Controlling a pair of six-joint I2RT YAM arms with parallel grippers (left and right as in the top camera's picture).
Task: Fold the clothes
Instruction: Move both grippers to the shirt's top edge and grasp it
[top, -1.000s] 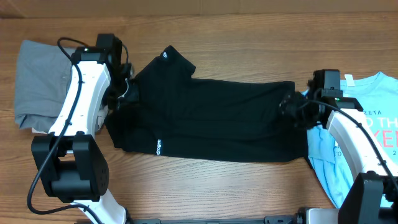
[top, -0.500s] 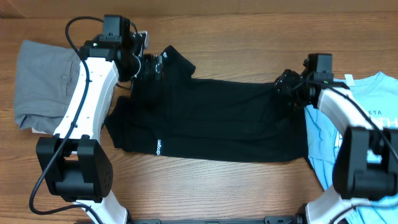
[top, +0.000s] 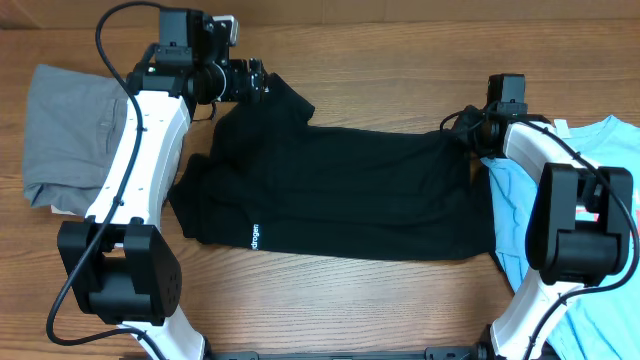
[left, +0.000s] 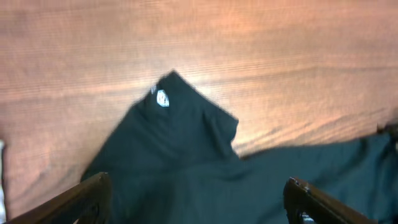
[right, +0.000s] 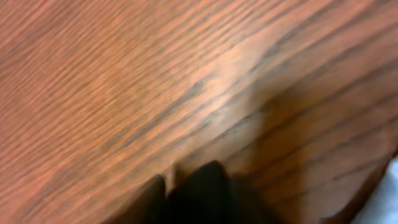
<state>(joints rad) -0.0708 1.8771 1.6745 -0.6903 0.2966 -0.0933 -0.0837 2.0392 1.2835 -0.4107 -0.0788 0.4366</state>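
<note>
A wooden table (top: 400, 60) fills every view from edge to edge. Its top is a warm mid-brown, with the grain running left to right in the overhead view (up close, the right wrist view shows finer, darker streaks in it). The light is soft and even. A paler sheen lies across the far part in the left wrist view.

Black garment (top: 330, 190) spread flat between both hands (small white logo near its hem), sleeve tip just beside left hand (top: 254, 81), grey garment (top: 65, 135) folded outboard of it, light-blue T-shirt (top: 600, 190) outboard of right hand (top: 464, 129)
</note>
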